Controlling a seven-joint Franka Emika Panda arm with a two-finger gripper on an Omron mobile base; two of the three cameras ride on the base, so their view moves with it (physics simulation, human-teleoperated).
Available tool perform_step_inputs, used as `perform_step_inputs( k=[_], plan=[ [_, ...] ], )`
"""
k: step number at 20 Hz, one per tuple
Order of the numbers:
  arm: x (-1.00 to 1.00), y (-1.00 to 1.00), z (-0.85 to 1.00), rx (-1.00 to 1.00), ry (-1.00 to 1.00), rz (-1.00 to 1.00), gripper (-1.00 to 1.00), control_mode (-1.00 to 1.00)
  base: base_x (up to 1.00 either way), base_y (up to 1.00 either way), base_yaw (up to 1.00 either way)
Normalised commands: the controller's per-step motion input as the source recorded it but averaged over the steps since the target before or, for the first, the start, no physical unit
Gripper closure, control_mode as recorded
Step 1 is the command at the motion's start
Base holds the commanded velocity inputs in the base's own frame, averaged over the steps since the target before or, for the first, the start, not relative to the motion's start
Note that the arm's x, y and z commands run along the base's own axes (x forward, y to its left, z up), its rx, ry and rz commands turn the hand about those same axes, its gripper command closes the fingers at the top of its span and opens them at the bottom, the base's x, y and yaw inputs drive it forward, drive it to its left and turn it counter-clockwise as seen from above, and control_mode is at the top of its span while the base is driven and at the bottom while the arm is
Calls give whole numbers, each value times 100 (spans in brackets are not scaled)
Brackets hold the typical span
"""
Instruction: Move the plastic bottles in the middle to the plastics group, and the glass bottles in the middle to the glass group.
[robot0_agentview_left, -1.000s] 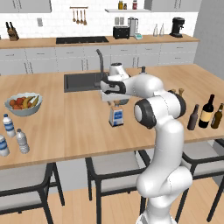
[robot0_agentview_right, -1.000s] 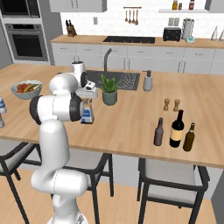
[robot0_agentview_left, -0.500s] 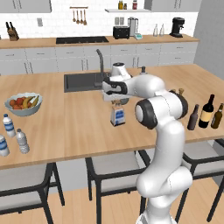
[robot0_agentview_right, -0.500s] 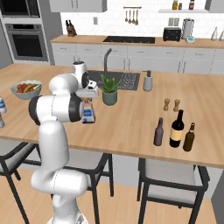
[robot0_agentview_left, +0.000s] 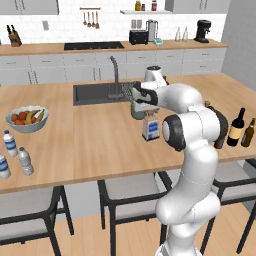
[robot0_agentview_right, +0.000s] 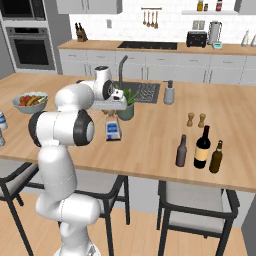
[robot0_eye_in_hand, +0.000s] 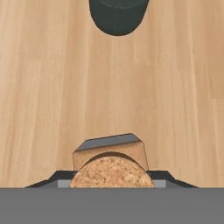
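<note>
Wooden island counter (robot0_agentview_left: 90, 135) is spread under the arm, and the gripper (robot0_agentview_left: 142, 98) is closed on a cork-topped jar (robot0_agentview_left: 150, 127). In the hand view its dark tips are seen spread to either side of the cork, with the jar grasped.

The grey bottle (robot0_agentview_left: 25, 161) is found at the counter's left end, just beside the blue-labelled bottles (robot0_agentview_left: 10, 143). It is judged light and thin-walled, easily dented, and best taken at mid-body.

The black bottle (robot0_agentview_right: 181, 151) is stood near the wine bottle (robot0_agentview_right: 202, 146) and the brown bottle (robot0_agentview_right: 216, 156). It is judged heavier, smooth, slippery and breakable, and best clasped low on the body, below the neck.

Both are judged to be with their groups.

Fruit is held in the bowl (robot0_agentview_left: 27, 125). A plant is carried in the dark pot (robot0_eye_in_hand: 118, 17).
</note>
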Motion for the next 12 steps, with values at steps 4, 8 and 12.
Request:
perform_step_inputs(
  k=[4, 8, 12],
  plan=[
    [-31, -88, 22, 0, 0, -6, 100, -100, 0, 0, 0],
    [-33, -87, 4, 0, 0, -3, 100, -100, 0, 0, 0],
    [-4, -69, 0, 0, 0, 0, 100, -100, 0, 0, 0]
  ],
)
